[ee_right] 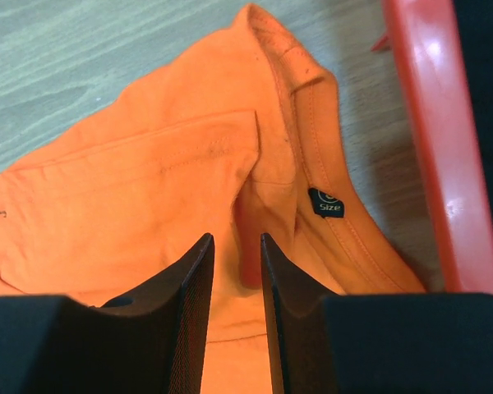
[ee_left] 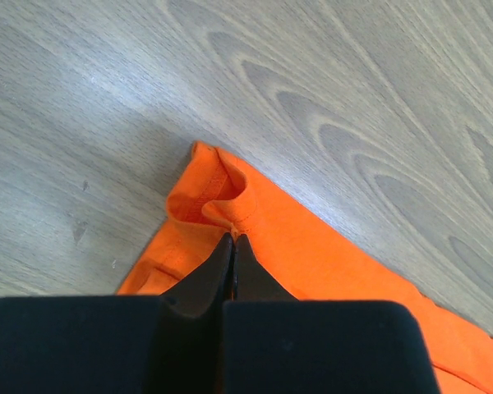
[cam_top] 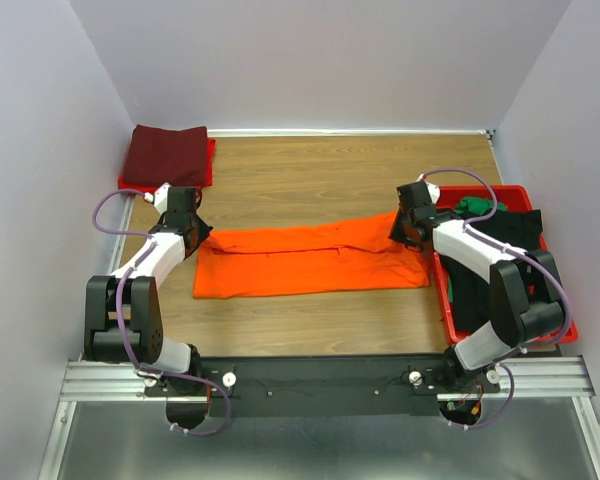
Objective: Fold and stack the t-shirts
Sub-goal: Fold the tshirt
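Observation:
A bright orange t-shirt [cam_top: 310,262] lies on the wooden table as a long band folded lengthwise. My left gripper [cam_top: 193,222] is at its left end. In the left wrist view that gripper [ee_left: 232,238] is shut, its tips pinching a raised fold of the orange hem [ee_left: 230,201]. My right gripper [cam_top: 405,228] is at the shirt's right end by the collar. In the right wrist view it [ee_right: 237,238] stands open just above the orange cloth [ee_right: 148,189], with a raised fold of it between its fingers. A size label [ee_right: 325,203] shows inside the neckline.
A folded dark maroon t-shirt [cam_top: 166,155] lies at the back left on something red. A red plastic tray [cam_top: 570,330] at the right holds black cloth [cam_top: 480,290] and green cloth [cam_top: 475,206]. Its rim [ee_right: 427,123] runs close to my right gripper.

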